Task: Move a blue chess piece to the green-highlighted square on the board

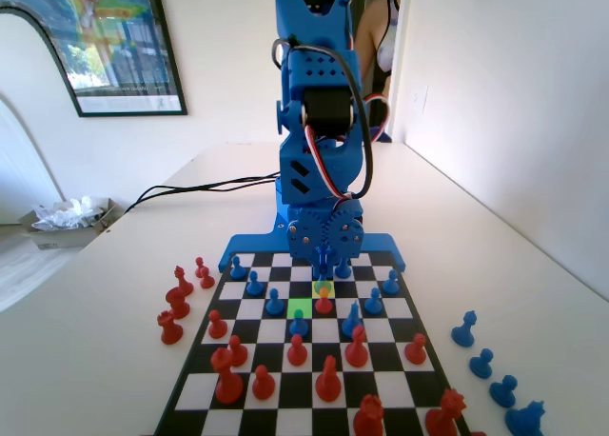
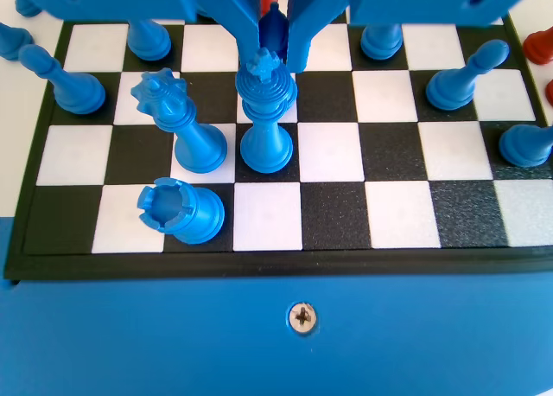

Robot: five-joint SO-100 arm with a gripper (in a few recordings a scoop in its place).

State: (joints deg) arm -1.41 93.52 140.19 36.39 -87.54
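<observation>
As tool (image 2: 275,46) straddles blue pawn (image 2: 271,24), no legible txt

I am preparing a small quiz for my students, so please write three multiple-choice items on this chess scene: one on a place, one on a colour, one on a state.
1. In the fixed view, where is the green-highlighted square from the yellow square?
A) left, one row nearer the camera
B) directly right
C) at the near edge
2. The loose pieces on the table right of the board are:
A) red
B) blue
C) white
3. The green-highlighted square is:
A) under a red piece
B) under a tall blue piece
C) bare

Answers: 1 A, it lies diagonally left; 2 B, all are blue; 3 C, nothing stands on it.
</observation>
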